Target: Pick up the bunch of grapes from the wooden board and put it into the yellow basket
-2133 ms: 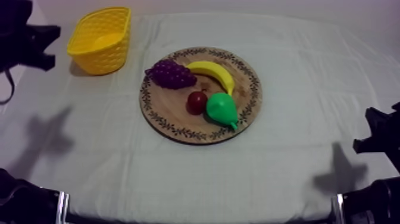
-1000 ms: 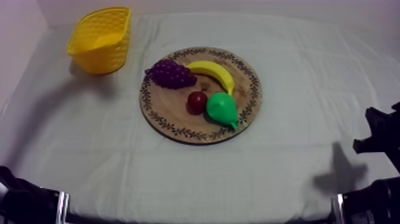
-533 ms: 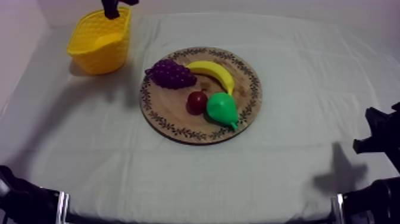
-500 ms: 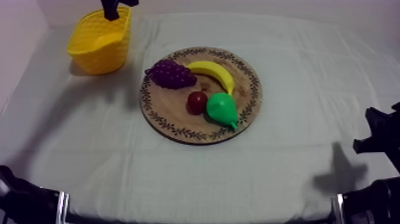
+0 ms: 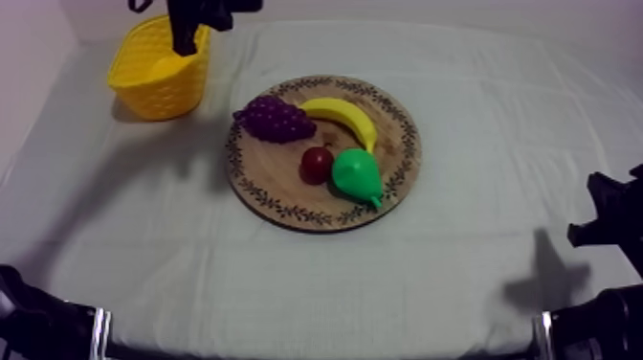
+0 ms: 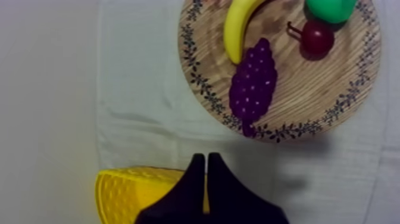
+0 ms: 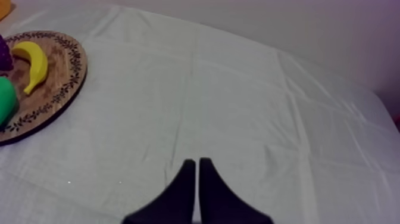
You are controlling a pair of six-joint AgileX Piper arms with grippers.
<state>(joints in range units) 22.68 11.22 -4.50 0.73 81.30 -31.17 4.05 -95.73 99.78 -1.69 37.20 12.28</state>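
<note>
The purple bunch of grapes (image 5: pixel 275 119) lies at the left of the round wooden board (image 5: pixel 287 213), beside a banana (image 5: pixel 344 117). The yellow basket (image 5: pixel 161 67) stands at the far left. My left gripper (image 5: pixel 184 38) hangs over the basket's far right rim, clear of the grapes. In the left wrist view its fingers lie together as a narrow wedge (image 6: pixel 206 156) over the basket (image 6: pixel 128 190), with the grapes (image 6: pixel 253 86) farther on, on the board (image 6: pixel 333 77). My right gripper (image 5: pixel 608 215) sits low at the right edge, shut (image 7: pixel 196 161) over bare cloth.
A small red fruit (image 5: pixel 316 165) and a green pear (image 5: pixel 357 175) lie on the board right of the grapes. Cloth lies open between the basket and the board. The right wrist view catches the board (image 7: pixel 53 77) with the banana (image 7: pixel 33 62).
My left arm left the table's left edge, came in at the upper left, and has dropped lower over the basket's far rim. The fruit and my right arm have not moved.
</note>
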